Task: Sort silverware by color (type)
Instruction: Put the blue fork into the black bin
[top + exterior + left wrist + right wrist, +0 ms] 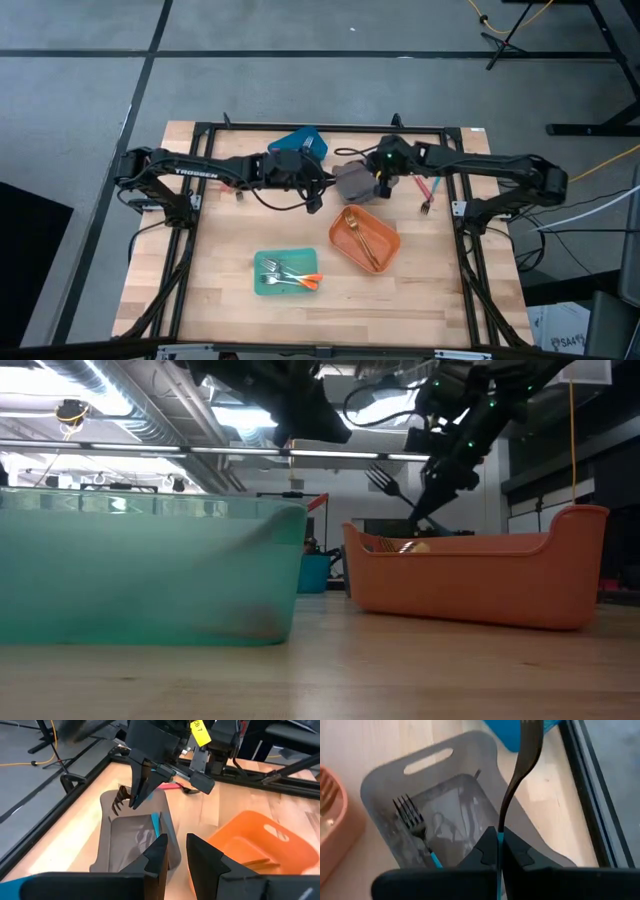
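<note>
High view shows both arms reaching in over the far half of the wooden desk [230,300], meeting above a grey bin [352,181] with a blue bin [300,141] just behind it. Right pincer [498,851] is clamped shut on a dark-tined fork with a blue handle [520,765], holding it above the grey bin with the tines pointing away from the wrist; the left wrist view shows the same fork's tines [120,802] hanging over the bin's rim. A second blue-handled fork [415,827] lies inside the grey bin, tines toward the handle cut-out in the wall. Left pincer [175,857] hovers just beside the grey bin, at its left side, its fingers a little apart with nothing between them. Gold utensils [362,238] lie in the orange bin, which sits near the desk's middle. Closer to the front edge, a teal bin [285,272] holds orange-handled forks [295,277], one handle sticking out over its rim. A pink-handled fork [428,194] lies loose on the desk under the right arm, beside the frame rail.
</note>
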